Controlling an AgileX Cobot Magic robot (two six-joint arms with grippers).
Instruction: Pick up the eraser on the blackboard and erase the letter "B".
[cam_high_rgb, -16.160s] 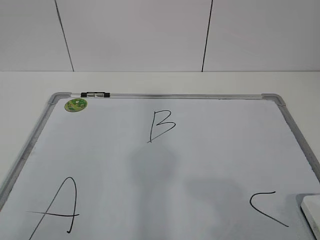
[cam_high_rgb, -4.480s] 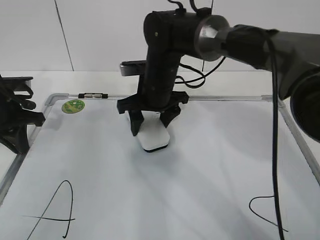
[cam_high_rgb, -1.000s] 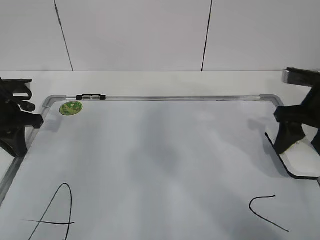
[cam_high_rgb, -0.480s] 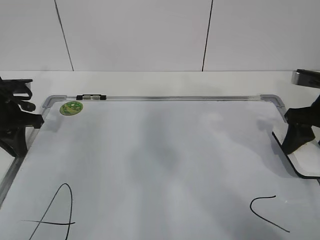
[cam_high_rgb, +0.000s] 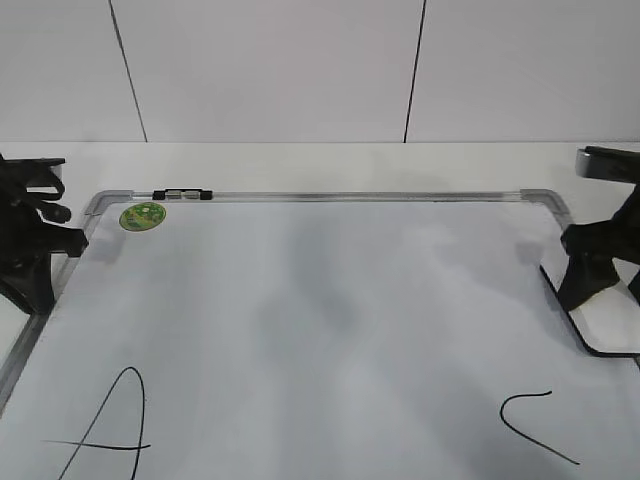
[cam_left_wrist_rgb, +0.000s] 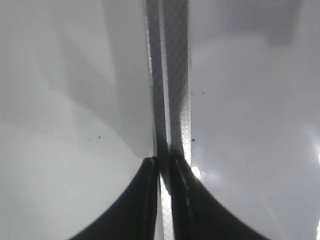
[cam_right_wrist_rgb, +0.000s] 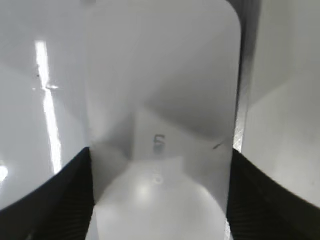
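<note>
Marker strokes lay nearest: the big slanted "A" (cam_high_rgb: 105, 430) at the board's near left and the open "C" (cam_high_rgb: 535, 425) at near right. Beyond them the middle of the blackboard (cam_high_rgb: 320, 300) was blank, no letter "B" visible anywhere, so the erasing looked done. At the right edge the eraser (cam_high_rgb: 610, 325) rested on the board by the frame, the right gripper (cam_high_rgb: 605, 270) straddling it. In the wrist view its fingers flanked the block's sides; whether they were pressing or released, I couldn't tell. Only letting go and retreating seemed left. At the left frame the left gripper (cam_high_rgb: 35, 245) sat with fingers nearly together, holding nothing. Farthest off was the green sticker (cam_high_rgb: 143, 214).
</note>
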